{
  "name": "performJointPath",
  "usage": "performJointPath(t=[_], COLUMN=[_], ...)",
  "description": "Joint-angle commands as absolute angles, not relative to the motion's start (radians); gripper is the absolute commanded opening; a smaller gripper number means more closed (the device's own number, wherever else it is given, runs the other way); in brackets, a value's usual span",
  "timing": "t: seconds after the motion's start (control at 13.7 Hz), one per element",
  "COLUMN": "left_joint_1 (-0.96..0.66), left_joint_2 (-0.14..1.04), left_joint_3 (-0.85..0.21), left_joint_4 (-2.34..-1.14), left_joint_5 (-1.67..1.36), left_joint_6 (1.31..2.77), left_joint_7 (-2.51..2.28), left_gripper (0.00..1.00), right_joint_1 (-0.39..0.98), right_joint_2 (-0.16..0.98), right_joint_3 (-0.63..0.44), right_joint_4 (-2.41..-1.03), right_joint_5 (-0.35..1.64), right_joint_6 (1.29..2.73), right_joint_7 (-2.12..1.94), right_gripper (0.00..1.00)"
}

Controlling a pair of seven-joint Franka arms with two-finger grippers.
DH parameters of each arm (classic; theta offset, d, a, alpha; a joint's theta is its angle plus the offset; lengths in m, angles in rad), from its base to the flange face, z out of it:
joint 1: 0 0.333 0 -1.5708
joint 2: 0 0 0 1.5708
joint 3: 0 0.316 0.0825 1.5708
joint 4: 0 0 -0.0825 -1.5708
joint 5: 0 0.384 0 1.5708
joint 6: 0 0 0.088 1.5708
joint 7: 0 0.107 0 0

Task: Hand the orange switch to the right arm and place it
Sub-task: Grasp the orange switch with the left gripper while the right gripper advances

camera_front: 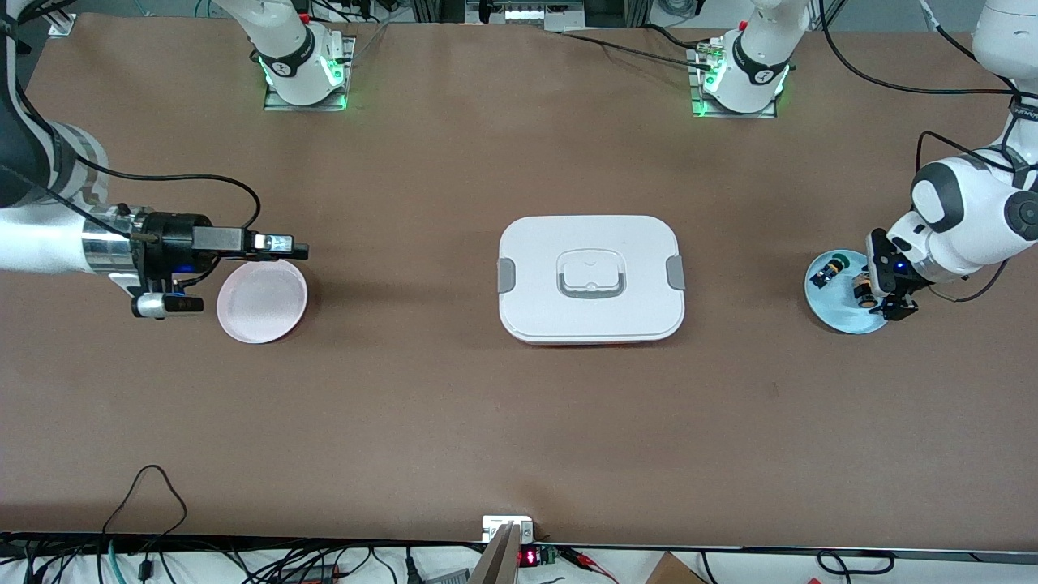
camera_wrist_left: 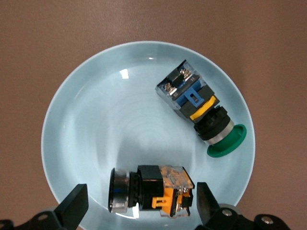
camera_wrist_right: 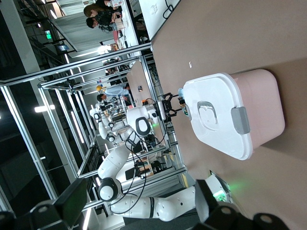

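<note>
Now I hold the left gripper (camera_wrist_left: 139, 211) open astride the orange switch (camera_wrist_left: 151, 189) (lying on its side) in the blue plate (camera_wrist_left: 86, 120). My right gripper (camera_front: 280, 246), open too, waits over the pink dish (camera_front: 262, 302).

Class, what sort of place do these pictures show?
Probably a robotics lab: two arms bolted to a brown table, aluminium frame rigs, more white robot arms in the room.

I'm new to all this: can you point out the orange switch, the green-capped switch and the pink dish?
orange switch (camera_wrist_left: 158, 191), left wrist view, on its body.
green-capped switch (camera_wrist_left: 196, 103), left wrist view, on its body.
pink dish (camera_front: 261, 302), front view, on its floor.
</note>
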State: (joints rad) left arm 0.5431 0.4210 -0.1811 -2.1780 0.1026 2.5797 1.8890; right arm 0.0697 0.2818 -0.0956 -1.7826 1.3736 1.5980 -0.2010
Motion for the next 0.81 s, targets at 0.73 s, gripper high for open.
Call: performJointPath(t=[0.73], left_joint_1=[0.578], left_joint_2=[0.460], left_joint_3=[-0.207], left_joint_4=[-2.135], left_joint_5=[0.110], left_joint_6=[2.566], left_joint_7=[1.916], left_gripper=[0.99], right_joint_1=[0.097], right_joint_2=[0.255], right_joint_3=[-0.097], right_joint_4=[-1.813], right_joint_5=[1.407], right_joint_6=[1.612], right_joint_7=[-0.209], right_gripper=[1.00])
